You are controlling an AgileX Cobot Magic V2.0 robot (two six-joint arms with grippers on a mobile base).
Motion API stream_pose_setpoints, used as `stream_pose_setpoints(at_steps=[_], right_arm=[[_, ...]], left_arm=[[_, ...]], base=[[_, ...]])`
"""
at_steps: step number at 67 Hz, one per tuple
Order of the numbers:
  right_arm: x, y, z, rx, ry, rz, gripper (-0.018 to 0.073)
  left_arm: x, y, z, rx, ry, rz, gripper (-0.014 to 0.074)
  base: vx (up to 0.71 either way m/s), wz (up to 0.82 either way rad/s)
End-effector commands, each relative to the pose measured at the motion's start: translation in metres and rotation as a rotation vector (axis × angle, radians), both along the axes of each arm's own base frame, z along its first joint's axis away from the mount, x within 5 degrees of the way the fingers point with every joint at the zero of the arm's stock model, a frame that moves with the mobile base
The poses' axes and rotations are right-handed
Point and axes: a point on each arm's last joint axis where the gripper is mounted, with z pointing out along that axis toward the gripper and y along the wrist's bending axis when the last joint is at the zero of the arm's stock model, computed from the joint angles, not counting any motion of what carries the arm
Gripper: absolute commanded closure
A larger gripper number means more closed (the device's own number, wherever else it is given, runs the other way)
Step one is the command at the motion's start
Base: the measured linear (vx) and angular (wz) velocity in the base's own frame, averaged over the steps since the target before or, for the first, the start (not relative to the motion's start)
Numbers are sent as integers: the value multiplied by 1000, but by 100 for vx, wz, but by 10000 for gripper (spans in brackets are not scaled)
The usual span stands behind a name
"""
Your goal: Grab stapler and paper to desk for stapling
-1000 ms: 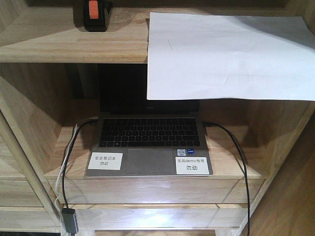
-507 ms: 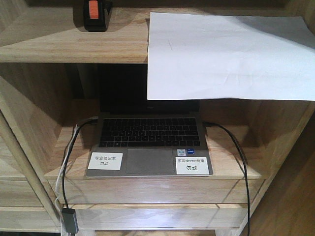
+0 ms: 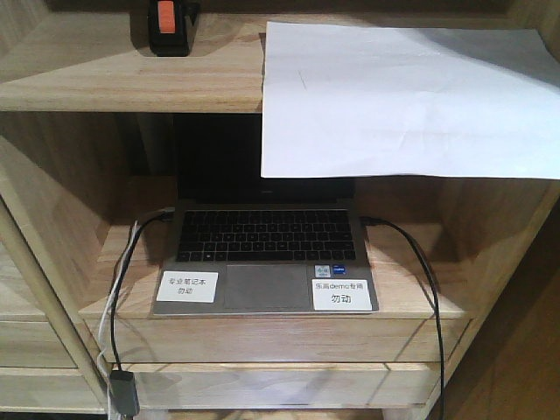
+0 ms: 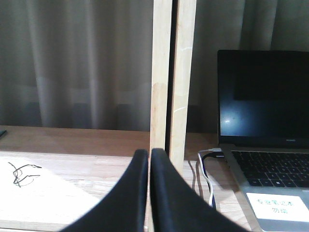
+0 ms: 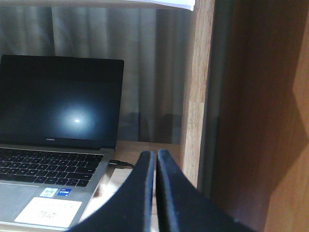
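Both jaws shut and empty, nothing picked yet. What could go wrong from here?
The paper overhangs the upper shelf; a pinch may crease it or drop it onto the laptop. Both wrist views sit level with that open laptop, so rising toward the stapler might clip its screen or snag the cables.

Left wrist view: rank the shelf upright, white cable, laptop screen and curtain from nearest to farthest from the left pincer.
From the left pincer:
1. shelf upright, dead ahead, just past the tips.
2. white cable, low and slightly right; nearly level with the upright, a close call.
3. laptop screen, right side, further back.
4. curtain, behind everything.
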Motion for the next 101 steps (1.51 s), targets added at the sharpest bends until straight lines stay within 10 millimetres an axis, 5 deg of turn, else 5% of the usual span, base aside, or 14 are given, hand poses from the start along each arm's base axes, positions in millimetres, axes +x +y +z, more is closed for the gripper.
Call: stream_pose_setpoints(at_steps=[1, 22, 48, 70, 84, 101], right_arm=[[-2, 0, 7, -1, -93, 1, 568], [-2, 0, 7, -1, -93, 1, 568], [-2, 0, 7, -1, -93, 1, 568], [-2, 0, 7, -1, -93, 1, 568], [-2, 0, 7, -1, -93, 1, 568], [-2, 0, 7, -1, -93, 1, 568]], left_arm=[[0, 0, -1, 2, -63, -7, 603], [-3, -1, 18, 6, -251, -11, 603], [-26, -2, 110, 0, -440, -13, 603], [-8, 0, 182, -8, -172, -3, 603], [11, 1, 191, -13, -57, 0, 603], [11, 1, 191, -13, -65, -1, 601]], base=[[0, 0], [0, 0], [0, 0], [0, 0], [0, 0], [0, 0]])
